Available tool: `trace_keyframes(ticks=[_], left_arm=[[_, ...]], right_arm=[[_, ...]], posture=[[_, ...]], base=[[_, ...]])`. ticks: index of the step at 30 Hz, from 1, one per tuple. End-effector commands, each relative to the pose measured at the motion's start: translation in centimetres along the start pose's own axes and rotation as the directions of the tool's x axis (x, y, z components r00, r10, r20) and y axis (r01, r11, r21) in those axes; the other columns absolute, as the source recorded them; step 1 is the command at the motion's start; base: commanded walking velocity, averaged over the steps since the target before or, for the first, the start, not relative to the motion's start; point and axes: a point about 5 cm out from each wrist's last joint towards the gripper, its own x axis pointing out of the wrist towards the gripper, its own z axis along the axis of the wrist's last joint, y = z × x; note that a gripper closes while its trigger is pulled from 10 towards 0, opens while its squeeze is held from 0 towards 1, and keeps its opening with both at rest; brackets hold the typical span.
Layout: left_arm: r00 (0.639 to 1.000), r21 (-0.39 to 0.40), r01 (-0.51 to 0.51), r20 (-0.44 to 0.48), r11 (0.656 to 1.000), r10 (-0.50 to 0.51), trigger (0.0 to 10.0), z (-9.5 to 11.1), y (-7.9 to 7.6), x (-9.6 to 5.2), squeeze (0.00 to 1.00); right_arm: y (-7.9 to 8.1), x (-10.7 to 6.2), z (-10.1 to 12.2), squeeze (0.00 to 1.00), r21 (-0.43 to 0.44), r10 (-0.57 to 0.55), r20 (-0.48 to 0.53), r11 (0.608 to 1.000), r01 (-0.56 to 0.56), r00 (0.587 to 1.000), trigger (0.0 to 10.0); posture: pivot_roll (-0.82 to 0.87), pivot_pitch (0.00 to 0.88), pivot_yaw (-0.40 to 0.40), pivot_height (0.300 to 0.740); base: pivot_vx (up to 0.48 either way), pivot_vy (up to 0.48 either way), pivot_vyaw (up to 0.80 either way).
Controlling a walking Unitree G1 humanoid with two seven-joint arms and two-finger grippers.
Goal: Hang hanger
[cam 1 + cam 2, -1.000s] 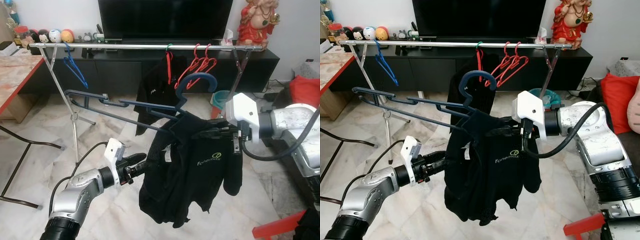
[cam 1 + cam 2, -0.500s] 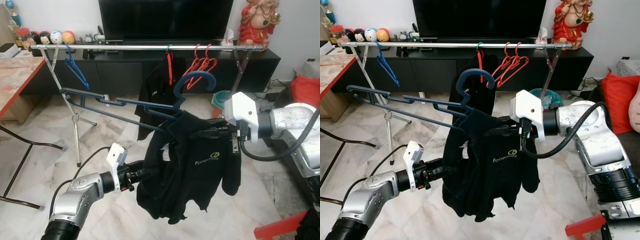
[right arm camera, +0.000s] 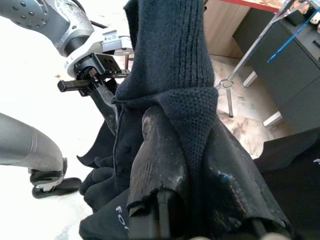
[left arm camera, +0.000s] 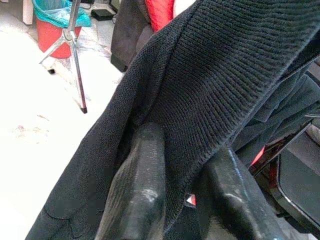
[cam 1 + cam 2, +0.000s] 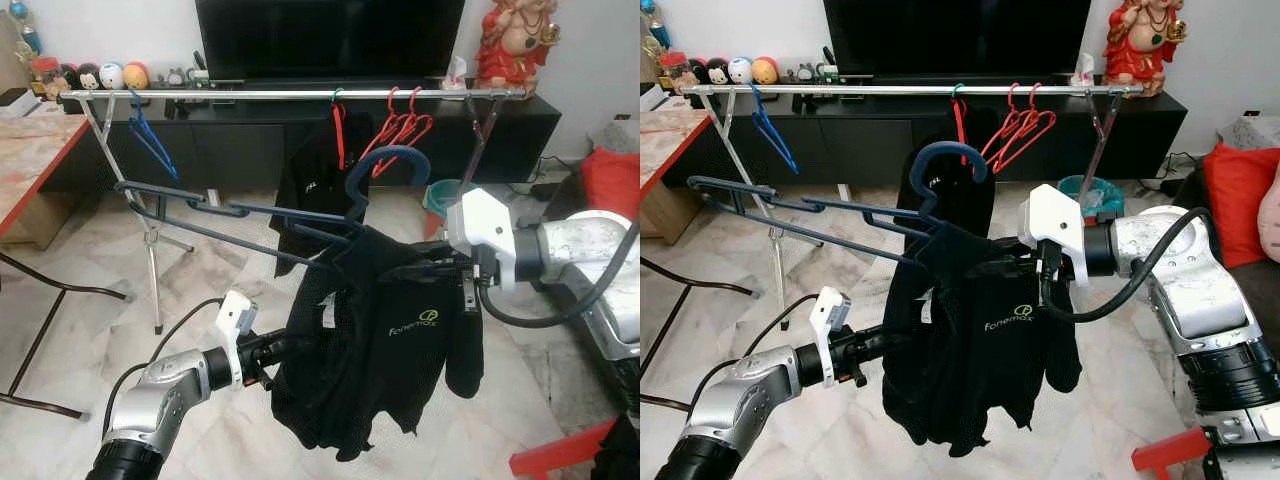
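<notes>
Two tools hold your black sweater (image 5: 385, 350) up below the rail (image 5: 290, 93), its blue hanger (image 5: 330, 215) tilted and off the rail. Your left wrist view shows the left tool (image 4: 177, 195) pinching the knit hem. Your right wrist view shows the right tool (image 3: 192, 165) clamped on the sweater's shoulder.

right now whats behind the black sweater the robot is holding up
Behind the black sweater stands a clothes rail with red hangers and another dark garment. The floor directly behind is bare.
</notes>
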Motion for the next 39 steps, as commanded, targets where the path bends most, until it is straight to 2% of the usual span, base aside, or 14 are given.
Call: trace_keyframes(ticks=[1, 39], left_arm=[[1.000, 0.000, 0.000, -0.015, 1.000, 0.000, 0.0, 0.0, 0.1, 0.0, 0.00], [0.998, -0.018, -0.064, 0.002, 0.998, 0.064, 0.0, -0.2, 0.7, -1.3, 0.00]], right_arm=[[0.1, 0.0, 1.0, 0.00, -0.037, 0.002, 0.023, 0.999, -0.001, 1.000, 0.0], [0.9, 0.1, -0.2, 0.00, -0.010, 0.001, 0.000, 1.000, -0.001, 1.000, 0.0]], posture=[[-0.01, 0.000, 0.020, 0.740], [-0.01, 0.000, 0.032, 0.740]], base=[[0.000, 0.000, 0.00], [0.000, 0.000, 0.00]])
